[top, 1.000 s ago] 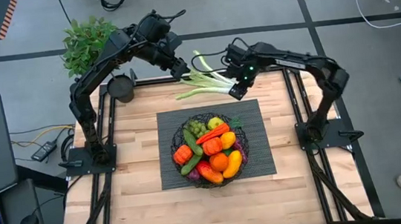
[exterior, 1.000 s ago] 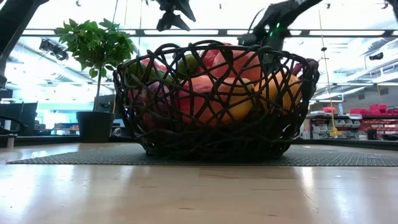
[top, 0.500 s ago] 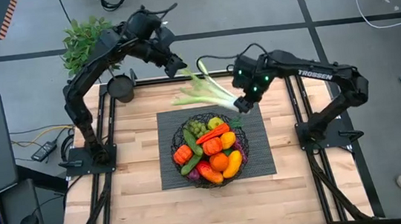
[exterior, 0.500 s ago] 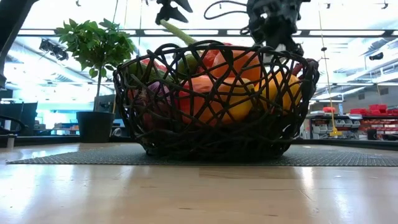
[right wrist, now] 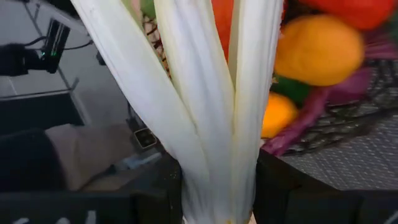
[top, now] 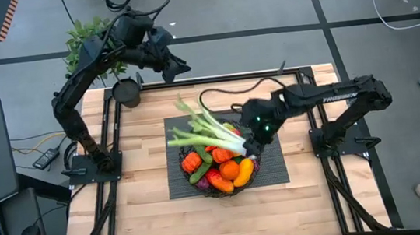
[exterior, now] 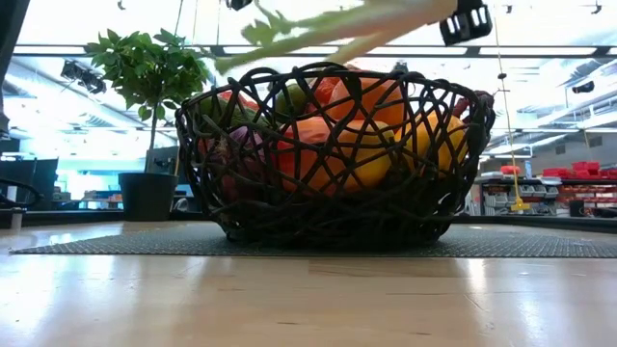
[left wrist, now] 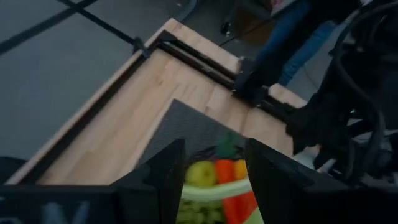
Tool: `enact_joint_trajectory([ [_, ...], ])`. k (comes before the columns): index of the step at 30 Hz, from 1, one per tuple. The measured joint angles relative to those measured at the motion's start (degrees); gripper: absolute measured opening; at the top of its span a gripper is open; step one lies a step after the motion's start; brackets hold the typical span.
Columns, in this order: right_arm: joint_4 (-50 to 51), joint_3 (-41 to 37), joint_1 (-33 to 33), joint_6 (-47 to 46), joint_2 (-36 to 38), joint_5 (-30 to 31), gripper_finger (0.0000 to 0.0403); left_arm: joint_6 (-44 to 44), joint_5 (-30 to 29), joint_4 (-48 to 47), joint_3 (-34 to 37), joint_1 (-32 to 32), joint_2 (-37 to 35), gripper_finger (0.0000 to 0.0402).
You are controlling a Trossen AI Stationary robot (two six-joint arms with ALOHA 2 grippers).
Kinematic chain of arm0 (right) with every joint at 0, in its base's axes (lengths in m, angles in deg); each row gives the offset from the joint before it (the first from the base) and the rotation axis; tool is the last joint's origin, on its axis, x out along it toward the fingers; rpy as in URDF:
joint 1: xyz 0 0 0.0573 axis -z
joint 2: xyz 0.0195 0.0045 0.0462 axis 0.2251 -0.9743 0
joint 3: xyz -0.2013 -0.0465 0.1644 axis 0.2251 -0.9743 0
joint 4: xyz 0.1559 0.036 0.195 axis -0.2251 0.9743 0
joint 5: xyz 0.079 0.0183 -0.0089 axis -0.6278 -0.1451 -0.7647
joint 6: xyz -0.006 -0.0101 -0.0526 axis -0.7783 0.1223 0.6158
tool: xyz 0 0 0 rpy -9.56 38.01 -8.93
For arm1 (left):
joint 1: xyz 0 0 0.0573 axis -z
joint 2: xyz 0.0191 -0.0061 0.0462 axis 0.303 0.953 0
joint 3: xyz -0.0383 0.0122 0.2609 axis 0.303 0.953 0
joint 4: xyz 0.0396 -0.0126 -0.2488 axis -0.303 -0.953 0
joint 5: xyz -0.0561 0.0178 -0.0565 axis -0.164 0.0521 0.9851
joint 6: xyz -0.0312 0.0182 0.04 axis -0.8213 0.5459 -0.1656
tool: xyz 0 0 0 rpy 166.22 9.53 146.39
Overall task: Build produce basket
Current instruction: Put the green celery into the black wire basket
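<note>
The right gripper [top: 250, 143] is clamped on the white root end of the leek [top: 208, 132], and the right wrist view confirms it: the pale stalks [right wrist: 214, 106] run straight out from between the two dark fingers [right wrist: 283, 190]. The gripper hangs over the right rim of the basket [top: 186, 147], and the leek lies level above the pile, its green leaves fanning out toward the basket's left and far side. From the low view the leek [exterior: 337, 21] stretches across just over the top of the wire basket [exterior: 333, 207], clear of the rim, with the gripper [exterior: 469, 21] at its right end.

Inside the basket the produce [top: 219, 162] is heaped: orange pieces, a yellow one, a red pepper, green grapes, a cucumber and a purple eggplant at the right edge. The basket sits on a dark mat [top: 270, 170] in the middle of the wooden table [top: 145, 210].

The left gripper [top: 176, 68] hangs high over the far edge of the table, near the potted plant [top: 89, 44], its fingers [left wrist: 165, 180] parted with nothing between them.
</note>
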Motion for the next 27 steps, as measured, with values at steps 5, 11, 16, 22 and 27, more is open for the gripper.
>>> enact_joint_trajectory([
  [5,-0.8,0.0,-4.4,-1.3,-1.2,4.4,0.0142,-1.9,-0.2,1.9,0.0,4.5,0.0,0.0172],
  [11,-2.7,0.0,-6.7,-1.2,-4.3,7.8,0.0143,-5.0,-4.6,7.7,0.1,10.5,1.1,0.0172],
  [16,-8.8,0.0,-7.4,-1.6,-7.1,7.5,0.0144,-12.6,-4.7,10.1,0.1,14.8,1.3,0.0172],
  [22,-11.9,0.0,-8.2,-4.2,-9.4,3.8,0.0145,-14.5,-4.7,7.8,0.1,21.4,1.3,0.0172],
  [27,-9.2,0.0,-9.2,-9.0,-9.2,2.5,0.0145,-14.4,-4.7,2.3,0.1,25.4,1.3,0.0172],
])
